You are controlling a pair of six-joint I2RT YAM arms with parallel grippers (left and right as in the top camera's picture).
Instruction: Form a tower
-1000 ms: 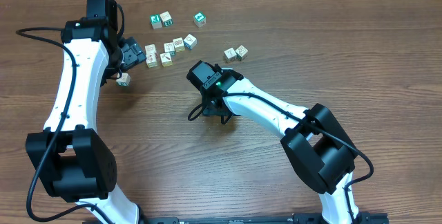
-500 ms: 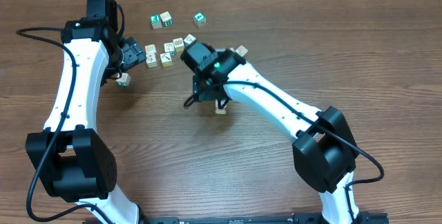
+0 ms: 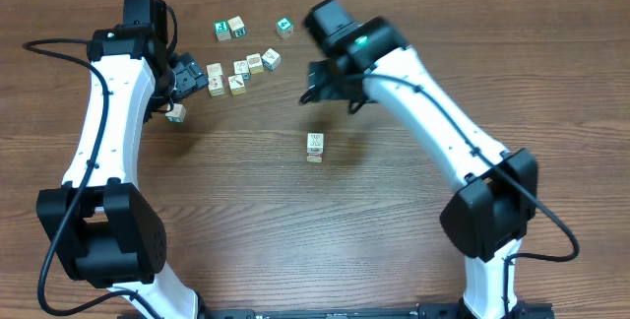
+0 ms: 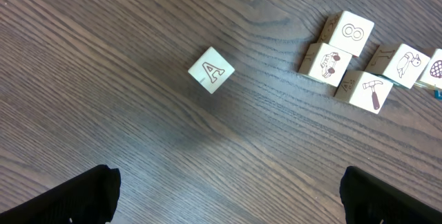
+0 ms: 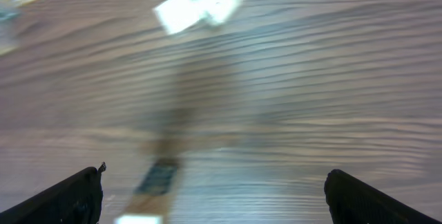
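Hovering by the counter's (image 3: 443, 4) far edge, both jaws apart and empty, I'd centre my right jaws over one of that blurred, seemingly loose pair (image 5: 198, 7) before topping the tower (image 3: 314, 147).

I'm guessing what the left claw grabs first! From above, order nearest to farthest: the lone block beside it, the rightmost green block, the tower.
1. The lone block, right beside the left claw.
2. The rightmost green block, on the table's far side.
3. The tower, mid-table.
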